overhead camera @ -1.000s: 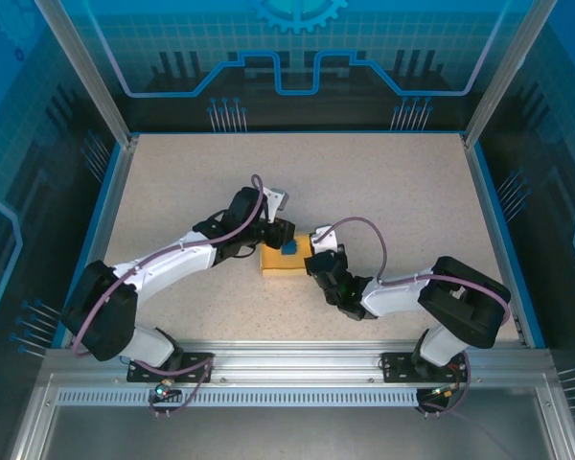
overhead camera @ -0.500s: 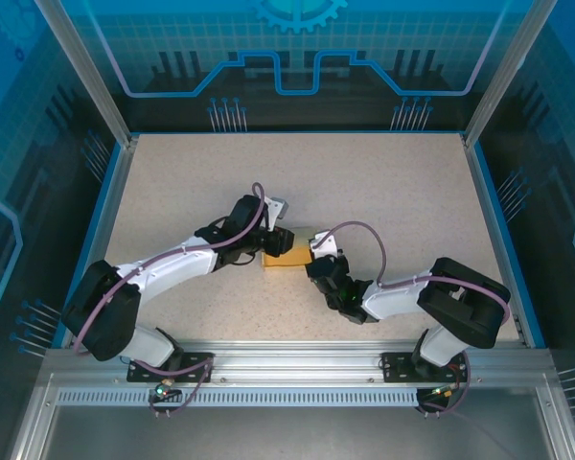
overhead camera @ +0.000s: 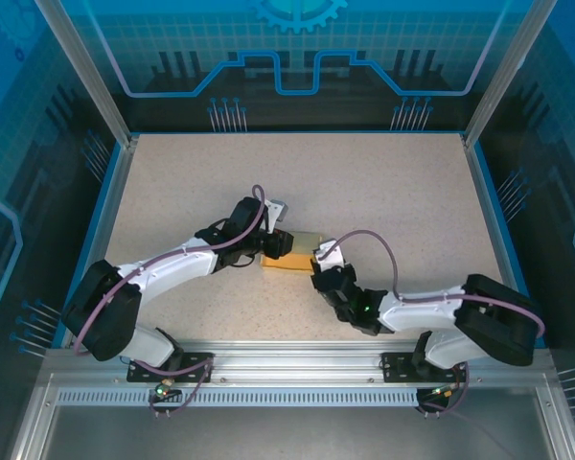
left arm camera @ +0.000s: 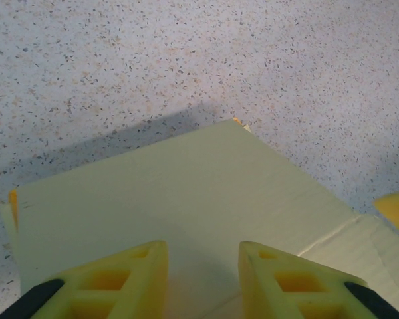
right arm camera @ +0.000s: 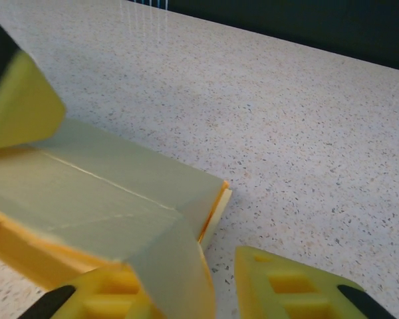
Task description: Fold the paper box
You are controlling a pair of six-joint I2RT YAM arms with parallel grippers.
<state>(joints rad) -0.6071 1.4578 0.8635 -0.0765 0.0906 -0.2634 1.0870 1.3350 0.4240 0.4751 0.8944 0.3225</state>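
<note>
Closer, paper box [right arm camera: 100, 193] flap over right fingers [right arm camera: 96, 297]

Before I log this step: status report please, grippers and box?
Left gripper open over pale yellow thin cardboard box. Right gripper open at its corner flap. No obstacle seen.

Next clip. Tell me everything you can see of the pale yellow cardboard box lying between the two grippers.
The pale yellow thin cardboard box lies flat near the middle of the speckled table, a low rectangle not fully closed. Its matte top panel carries a straight crease, and deeper orange-yellow shows along its side edges. At one corner a loose flap hangs down. The left gripper holds its spread fingers above the top panel. The right gripper stands open around the flap; contact there is unclear.
</note>
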